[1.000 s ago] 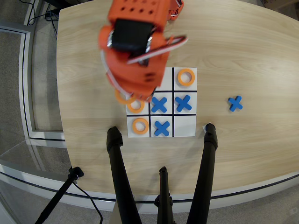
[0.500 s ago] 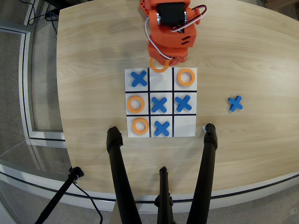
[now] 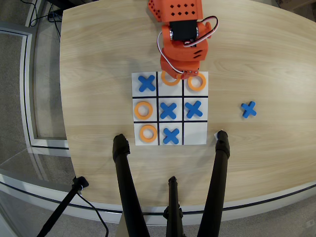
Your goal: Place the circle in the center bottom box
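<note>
1. Circle (image 3: 170, 79): flat orange ring with a round hole, lying in the middle cell of the board's top row in the overhead view, the row nearest the arm. Its upper edge is covered by the gripper, so only the lower arc shows.
2. Center bottom box (image 3: 171, 84): white cell edged in black, with a blue X (image 3: 146, 83) in it and another orange ring (image 3: 197, 82) on its left.
3. Gripper (image 3: 178, 74): orange, directly over the circle's top rim. Its fingertips are hidden under its own body; it is nearly shut, but whether it grips the ring cannot be told.
4. Board (image 3: 170, 108): 3x3 grid, with two rings in the left column and three more blue X pieces.
5. Desk (image 3: 98, 74): light wood; one spare blue X (image 3: 249, 109) lies well right of the board.
6. Black tripod legs (image 3: 129, 187): cut off at the lower edge.
</note>
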